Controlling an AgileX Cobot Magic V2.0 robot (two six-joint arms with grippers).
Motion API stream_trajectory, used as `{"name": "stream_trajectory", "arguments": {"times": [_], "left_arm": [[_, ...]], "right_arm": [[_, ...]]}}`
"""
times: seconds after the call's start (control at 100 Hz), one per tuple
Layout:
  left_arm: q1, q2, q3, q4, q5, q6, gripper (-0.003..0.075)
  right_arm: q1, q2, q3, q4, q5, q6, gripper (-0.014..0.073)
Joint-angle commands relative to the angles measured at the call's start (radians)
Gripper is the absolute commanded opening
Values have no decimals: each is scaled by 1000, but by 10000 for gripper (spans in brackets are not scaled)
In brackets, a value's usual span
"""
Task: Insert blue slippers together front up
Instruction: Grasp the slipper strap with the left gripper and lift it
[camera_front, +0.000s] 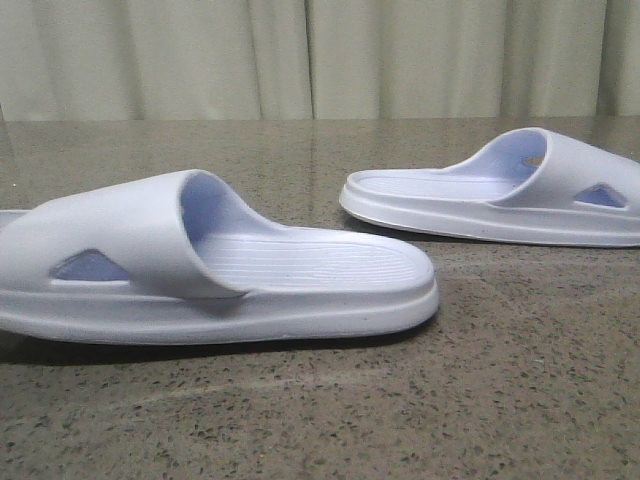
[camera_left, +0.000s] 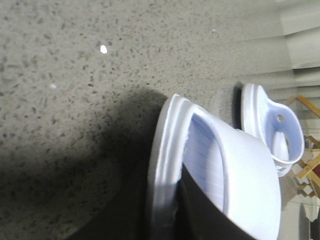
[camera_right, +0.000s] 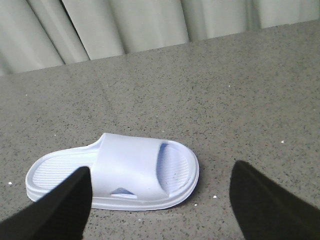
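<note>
Two pale blue slippers lie sole-down on the speckled table. The near one (camera_front: 220, 260) is at the front left, its strap end running past the left edge of the front view. The far one (camera_front: 500, 190) is at the back right. No gripper shows in the front view. In the left wrist view my left gripper (camera_left: 165, 215) is shut on the near slipper (camera_left: 250, 175), with one dark finger (camera_left: 200, 212) on the footbed and the side wall between the jaws. My right gripper (camera_right: 160, 210) is open and empty above the far slipper (camera_right: 125, 170).
The grey-brown speckled table (camera_front: 480, 400) reaches back to a pale curtain (camera_front: 320, 55). The far slipper also shows in the left wrist view (camera_left: 280, 130), with some wooden framework (camera_left: 310, 165) behind it.
</note>
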Motion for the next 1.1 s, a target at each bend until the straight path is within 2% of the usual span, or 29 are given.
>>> {"name": "stream_trajectory", "arguments": {"times": [0.0, 0.17, 0.48, 0.72, 1.09], "left_arm": [[-5, -5, 6, -80, 43, 40, 16], [-5, -25, 6, -165, 116, 49, 16], [-5, -31, 6, -356, 226, 187, 16], [-5, -56, -23, -358, 235, 192, 16], [-5, -82, -118, -358, 222, 183, 16]], "right_arm": [[-7, 15, -33, 1, -87, 2, 498], [-7, 15, -33, 1, -117, 2, 498], [-7, 72, -33, 1, -157, 3, 497], [-7, 205, -33, 1, -222, 15, 497], [-7, 434, -33, 3, -336, 110, 497]]}}
